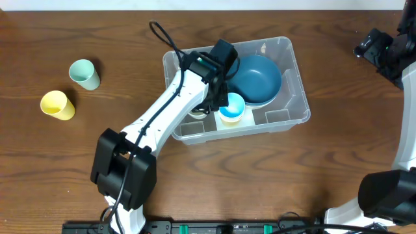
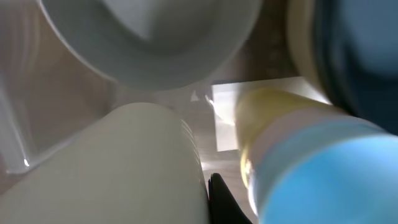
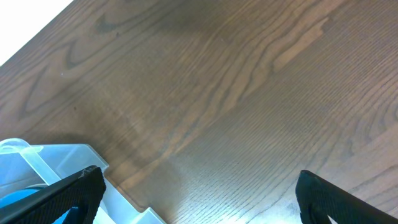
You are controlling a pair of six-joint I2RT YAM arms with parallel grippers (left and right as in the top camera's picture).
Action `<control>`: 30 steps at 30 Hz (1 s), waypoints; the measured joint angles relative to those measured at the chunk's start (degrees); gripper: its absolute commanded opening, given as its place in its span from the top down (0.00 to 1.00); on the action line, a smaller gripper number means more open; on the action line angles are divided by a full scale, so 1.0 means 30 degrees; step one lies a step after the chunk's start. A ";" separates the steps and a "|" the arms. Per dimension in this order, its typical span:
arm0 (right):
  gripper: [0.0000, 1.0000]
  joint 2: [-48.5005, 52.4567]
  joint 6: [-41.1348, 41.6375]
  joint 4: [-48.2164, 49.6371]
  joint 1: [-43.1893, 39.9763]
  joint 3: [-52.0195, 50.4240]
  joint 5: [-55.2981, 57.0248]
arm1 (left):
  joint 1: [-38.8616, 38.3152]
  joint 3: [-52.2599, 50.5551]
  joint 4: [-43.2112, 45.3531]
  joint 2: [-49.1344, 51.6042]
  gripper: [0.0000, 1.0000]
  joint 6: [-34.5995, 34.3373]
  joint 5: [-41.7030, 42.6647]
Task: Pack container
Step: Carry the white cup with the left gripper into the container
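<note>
one container (image 1: 279, 118), two cups (image 1: 84, 73) outside; left pincer (image 1: 216, 97) together, right pincer (image 3: 202, 198) apart.

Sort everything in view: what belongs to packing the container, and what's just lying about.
Job: container; blue bowl and blue cup inside it; left gripper, down in it; mint cup and yellow cup, probably waiting to be packed.
Lying about: no stray item visible; right gripper, open, parked aside.
</note>
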 measured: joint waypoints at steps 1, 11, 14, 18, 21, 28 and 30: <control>0.01 0.0000 0.0000 0.0000 0.0000 0.0000 0.0000 | 0.0000 -0.0211 0.0073 0.0000 0.94 -0.0219 -0.0058; 0.01 0.0000 0.0000 -0.0007 0.0000 0.0000 -0.0007 | 0.0066 -0.2251 0.1406 0.0000 0.94 -0.1719 -0.0408; 0.01 0.0000 0.0000 0.0000 0.0000 0.0000 0.0000 | 0.0066 -0.2987 0.1916 0.0000 0.94 -0.1923 -0.0430; 0.01 0.0000 0.0000 0.0000 0.0000 0.0000 0.0000 | 0.0066 -0.3271 0.2040 0.0000 0.69 -0.1960 -0.0437; 0.01 0.0000 0.0000 0.0000 0.0000 0.0000 -0.0007 | 0.0066 -0.3271 0.2106 0.0000 0.55 -0.1989 -0.0437; 0.01 0.0000 0.0000 0.0000 0.0000 0.0000 0.0000 | 0.0073 -0.3271 0.2076 0.0000 0.54 -0.2076 -0.0437; 0.01 0.0000 0.0000 0.0000 0.0000 0.0000 0.0000 | 0.0073 -0.3271 0.2076 0.0000 0.54 -0.2076 -0.0437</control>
